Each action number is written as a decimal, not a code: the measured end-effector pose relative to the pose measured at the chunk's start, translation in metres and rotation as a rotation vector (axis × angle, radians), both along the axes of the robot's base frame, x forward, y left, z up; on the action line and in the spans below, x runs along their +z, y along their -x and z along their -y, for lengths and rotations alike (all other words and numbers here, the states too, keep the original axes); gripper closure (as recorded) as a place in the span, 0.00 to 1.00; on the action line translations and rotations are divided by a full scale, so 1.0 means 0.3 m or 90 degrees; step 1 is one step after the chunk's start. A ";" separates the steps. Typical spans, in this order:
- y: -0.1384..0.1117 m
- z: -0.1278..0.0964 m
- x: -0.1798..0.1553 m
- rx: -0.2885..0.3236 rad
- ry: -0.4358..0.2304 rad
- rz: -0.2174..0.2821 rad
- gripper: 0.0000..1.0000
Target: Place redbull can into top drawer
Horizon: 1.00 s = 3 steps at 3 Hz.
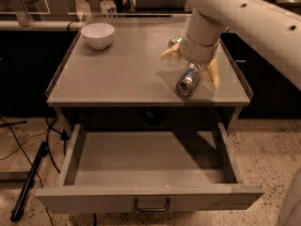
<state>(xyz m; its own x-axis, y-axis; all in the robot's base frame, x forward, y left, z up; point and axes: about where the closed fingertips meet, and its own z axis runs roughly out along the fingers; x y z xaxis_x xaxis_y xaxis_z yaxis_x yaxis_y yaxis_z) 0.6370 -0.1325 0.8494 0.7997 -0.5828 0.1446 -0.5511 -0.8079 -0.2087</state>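
Note:
The redbull can (188, 79) lies tilted on the grey cabinet top (122, 74) near its right front corner, silver top facing me. My gripper (191, 63) hangs over the can from above. Its pale yellow fingers (213, 74) are spread wide, one on each side of the can, with a gap between them and it. The can's far end is hidden under the wrist. The top drawer (150, 166) is pulled out below the cabinet top, its inside bare, with the dark bar handle (151, 205) on its front panel.
A white bowl (98, 34) stands at the back left of the cabinet top. Dark cabinets flank the unit. Cables and a dark pole (28, 182) lie on the floor at the left. The white arm (249, 18) fills the upper right.

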 end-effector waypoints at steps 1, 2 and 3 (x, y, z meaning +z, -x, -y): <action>-0.029 0.017 -0.009 -0.007 -0.003 0.011 0.00; -0.070 0.014 -0.026 -0.003 0.003 0.012 0.00; -0.097 0.008 -0.046 0.001 0.010 0.005 0.00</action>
<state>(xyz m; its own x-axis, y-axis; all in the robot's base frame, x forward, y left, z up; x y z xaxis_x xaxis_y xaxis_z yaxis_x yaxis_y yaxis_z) 0.6661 -0.1348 0.8355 0.7992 -0.5794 0.1600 -0.5486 -0.8118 -0.1999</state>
